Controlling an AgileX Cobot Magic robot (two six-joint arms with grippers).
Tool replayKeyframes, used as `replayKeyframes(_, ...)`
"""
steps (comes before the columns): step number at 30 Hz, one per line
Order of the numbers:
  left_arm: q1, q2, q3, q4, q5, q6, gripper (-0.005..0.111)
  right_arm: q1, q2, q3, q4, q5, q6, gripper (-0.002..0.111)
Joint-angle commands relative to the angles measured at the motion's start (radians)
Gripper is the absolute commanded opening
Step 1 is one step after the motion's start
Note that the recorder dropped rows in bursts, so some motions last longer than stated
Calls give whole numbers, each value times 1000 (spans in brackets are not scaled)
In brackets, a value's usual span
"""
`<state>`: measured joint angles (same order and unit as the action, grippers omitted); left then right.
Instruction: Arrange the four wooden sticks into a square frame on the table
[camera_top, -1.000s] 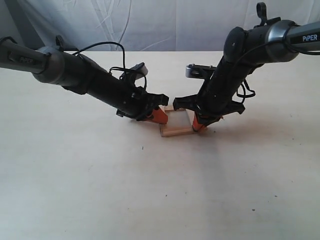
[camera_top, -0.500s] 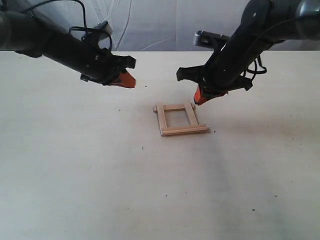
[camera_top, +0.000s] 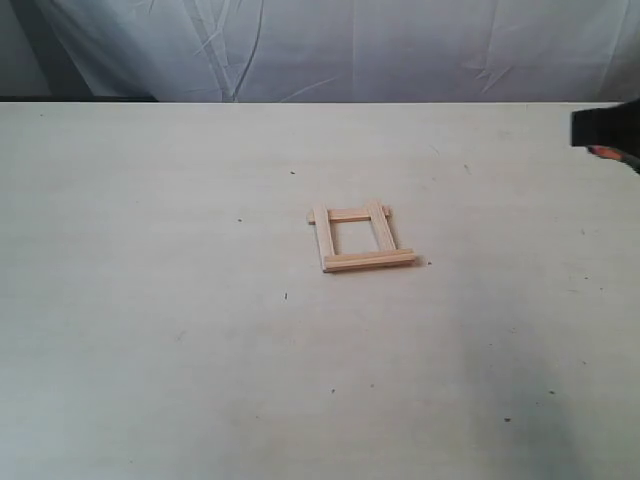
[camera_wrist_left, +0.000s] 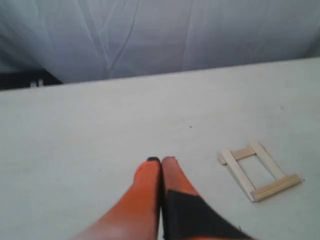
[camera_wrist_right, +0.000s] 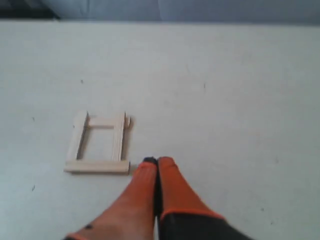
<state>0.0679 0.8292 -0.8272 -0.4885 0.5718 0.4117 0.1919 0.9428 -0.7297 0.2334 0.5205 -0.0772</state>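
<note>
The four wooden sticks lie together as a small square frame (camera_top: 358, 239) near the middle of the table (camera_top: 200, 350), ends overlapping and sticking out a little. The frame (camera_wrist_left: 258, 170) also shows in the left wrist view, and the frame (camera_wrist_right: 99, 143) in the right wrist view. My left gripper (camera_wrist_left: 161, 160) is shut with nothing in it, raised above bare table away from the frame; it is out of the exterior view. My right gripper (camera_wrist_right: 157, 160) is shut and empty, raised well away from the frame. Only a dark and orange bit of the right arm (camera_top: 608, 135) shows at the exterior view's right edge.
A pale wrinkled cloth backdrop (camera_top: 350, 50) hangs behind the table's far edge. Small dark specks dot the tabletop.
Both arms have lifted off the frame and drawn back to the sides; the left has left the exterior view, the right is almost out. The frame lies where it was.
</note>
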Motion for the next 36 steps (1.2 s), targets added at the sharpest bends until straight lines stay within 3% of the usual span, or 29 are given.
replayKeyframes(1, 3, -232, 205, -50, -65, 19, 0, 9, -388, 247, -27, -204, -1, -1)
replayKeyframes(4, 3, -312, 348, -62, -122, 19, 0, 9, -602, 419, -56, -296, -1, -1)
replayKeyframes(6, 3, -325, 371, -31, -86, 15, 0, 9, -688, 466, -25, -295, -1, -1)
replayKeyframes(10, 3, -325, 371, -27, -72, 15, 0, 9, -758, 468, -23, -183, -1, -1)
replayKeyframes(19, 3, -325, 371, -27, -72, 17, 0, 7, -787, 504, -29, -222, -6, -1)
replayKeyframes(29, 3, -325, 371, -31, -77, 15, 0, -230, -943, 680, -95, -209, -38, -1)
replayKeyframes(36, 3, -325, 371, -31, -79, 17, 0, -254, -943, 730, -139, -160, 51, -1)
